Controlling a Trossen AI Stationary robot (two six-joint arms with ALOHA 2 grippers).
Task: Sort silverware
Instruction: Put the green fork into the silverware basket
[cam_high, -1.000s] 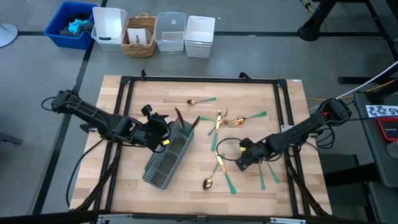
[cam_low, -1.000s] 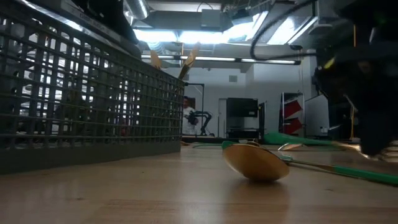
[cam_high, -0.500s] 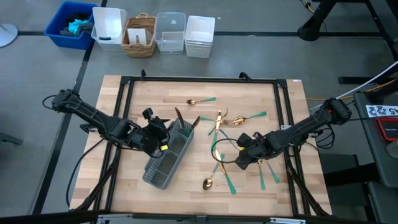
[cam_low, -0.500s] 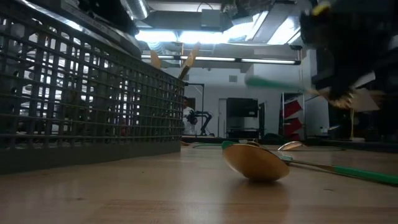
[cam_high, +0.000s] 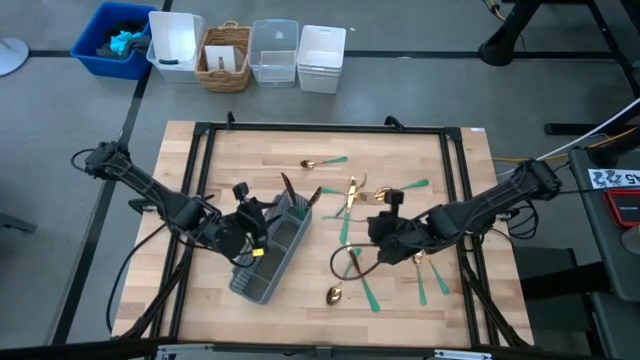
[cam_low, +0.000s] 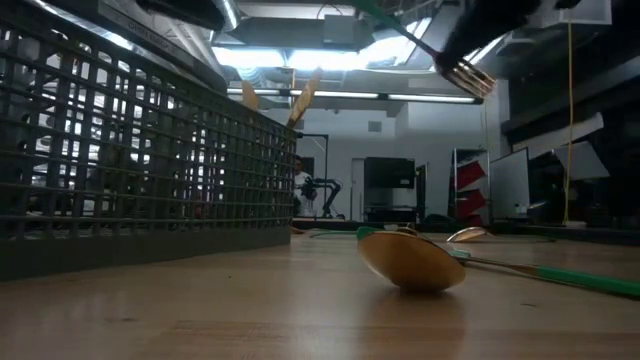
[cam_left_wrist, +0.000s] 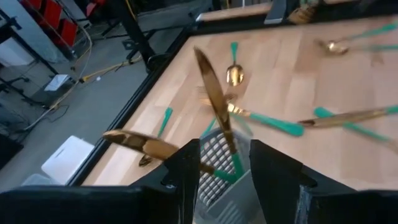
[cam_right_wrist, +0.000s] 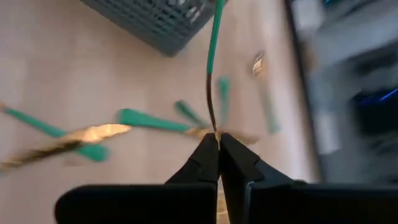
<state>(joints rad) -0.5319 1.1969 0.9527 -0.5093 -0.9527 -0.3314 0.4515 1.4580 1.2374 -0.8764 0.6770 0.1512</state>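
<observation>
While the right tool (cam_right_wrist: 218, 142) pinches a fork by its neck, here is the layout, near edge first:

Near edge: one gold spoon (cam_high: 335, 294) lies on the wooden tabletop (cam_high: 300, 310), green handle trailing away; it fills the low view as a big shiny bowl (cam_low: 412, 262).

Caddy: the grey mesh caddy (cam_high: 268, 256) sits slanted, left of centre. Its near compartments look bare from above, though I can't see to the bottom of them. The far end holds several pieces of silverware (cam_high: 300, 194), gold heads sticking up past the rim.

Left tool: the left tool (cam_left_wrist: 225, 167) hovers right over the caddy, fingers (cam_left_wrist: 189, 167) apart, nothing between them. Past them the gold heads lean out of the mesh (cam_left_wrist: 214, 99).

Right tool: fingers together, clamped on the fork (cam_right_wrist: 214, 68). It's off the wood, green handle pointing toward the caddy. From table height the tines (cam_low: 470, 78) hang high in the air. From above, the tool (cam_high: 388, 238) is right of centre, among the loose pieces.

Loose pieces: more green-handled cutlery (cam_high: 352, 190) is scattered mid-table, some crossing each other.

Far side: one lone spoon (cam_high: 322, 161) lies apart from the rest.

Beyond the tabletop: a blue bin (cam_high: 110, 38), a white bin (cam_high: 174, 44), a wicker basket (cam_high: 225, 57), a clear tub (cam_high: 273, 52) and another white tub (cam_high: 320, 57) stand in a row on the floor.
</observation>
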